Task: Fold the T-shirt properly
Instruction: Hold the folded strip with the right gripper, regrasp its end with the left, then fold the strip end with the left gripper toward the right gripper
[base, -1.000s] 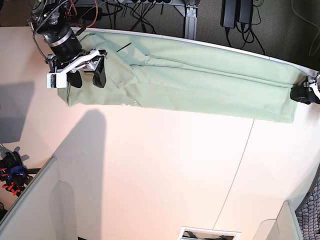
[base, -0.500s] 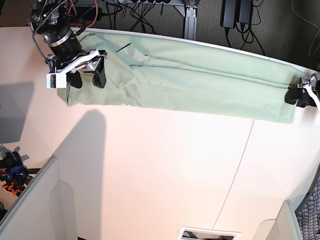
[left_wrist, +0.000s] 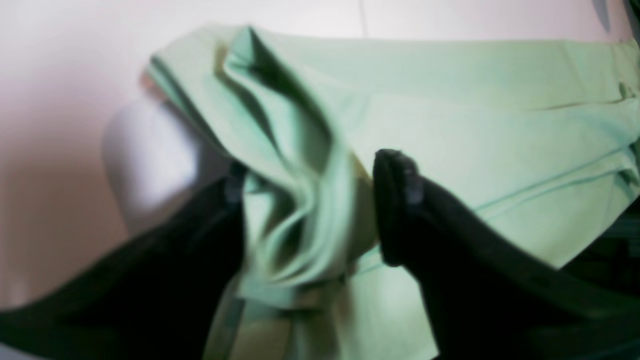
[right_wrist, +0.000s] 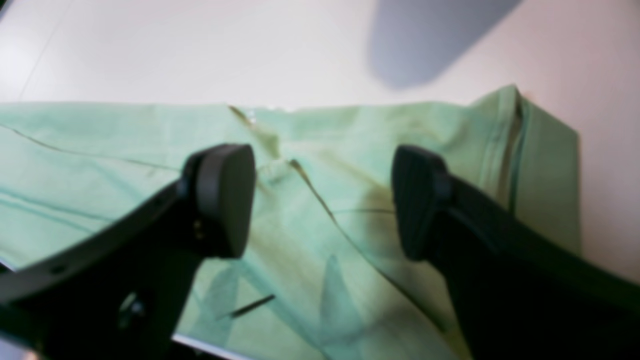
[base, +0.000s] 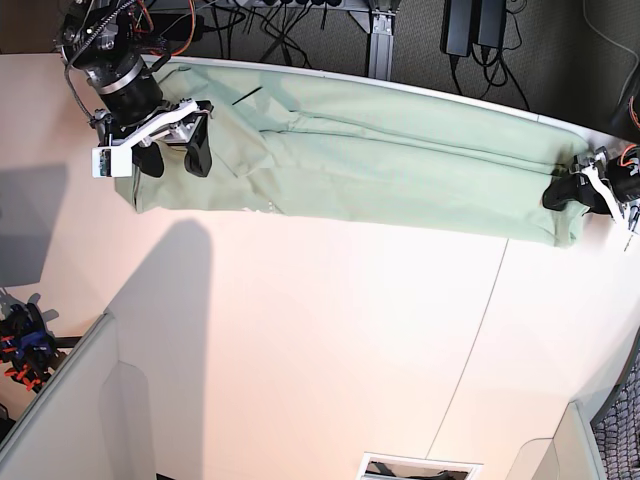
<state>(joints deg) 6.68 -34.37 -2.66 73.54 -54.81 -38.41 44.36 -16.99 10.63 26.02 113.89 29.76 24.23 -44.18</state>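
The pale mint-green T-shirt (base: 400, 165) lies folded into a long band along the table's far edge. My right gripper (base: 172, 150) hovers over its left end with the jaws open and empty; in the right wrist view (right_wrist: 322, 200) the cloth (right_wrist: 350, 145) lies flat below the fingers (right_wrist: 225, 200). My left gripper (base: 562, 195) is at the shirt's right end. In the left wrist view (left_wrist: 310, 200) a thick bunch of the hem (left_wrist: 300, 210) is pressed between the fingers (left_wrist: 395, 200) and raised off the table.
The white table (base: 330, 340) has a seam (base: 480, 330) running down its right part. Cables and black power bricks (base: 470, 25) hang behind the far edge. A grey panel (base: 60, 400) and orange-blue clutter (base: 25, 350) sit at lower left.
My left gripper has moved left onto the shirt's right end, and that end has bunched up and drawn in. The right gripper has stayed in place.
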